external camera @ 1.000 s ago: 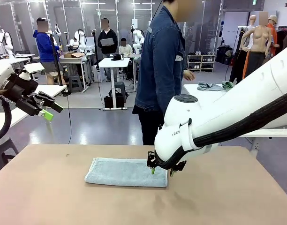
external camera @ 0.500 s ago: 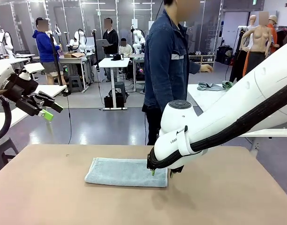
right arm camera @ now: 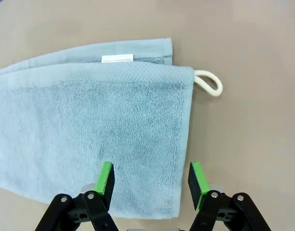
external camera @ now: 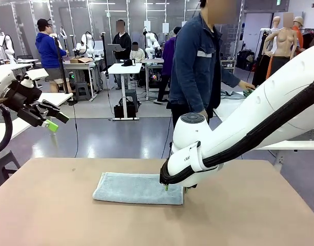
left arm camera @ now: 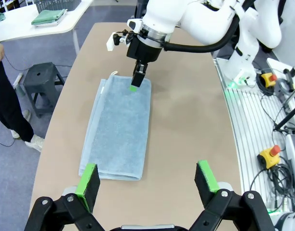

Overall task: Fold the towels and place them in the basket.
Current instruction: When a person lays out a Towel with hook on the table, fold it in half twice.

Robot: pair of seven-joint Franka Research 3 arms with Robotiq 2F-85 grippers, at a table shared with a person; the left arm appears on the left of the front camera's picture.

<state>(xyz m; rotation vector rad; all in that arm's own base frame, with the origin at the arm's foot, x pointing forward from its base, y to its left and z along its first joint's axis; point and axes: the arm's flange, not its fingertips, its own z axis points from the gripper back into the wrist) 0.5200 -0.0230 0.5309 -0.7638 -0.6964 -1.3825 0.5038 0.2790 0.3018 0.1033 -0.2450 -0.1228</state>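
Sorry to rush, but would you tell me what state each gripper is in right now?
Left gripper: open, holding nothing.
Right gripper: open, lowered over the end of the light blue towel, gripping nothing.

Partial "FRA" print on a white link of the right arm (external camera: 198, 154); white label (right arm camera: 117, 58) on the blue towel (right arm camera: 89, 125) unreadable.
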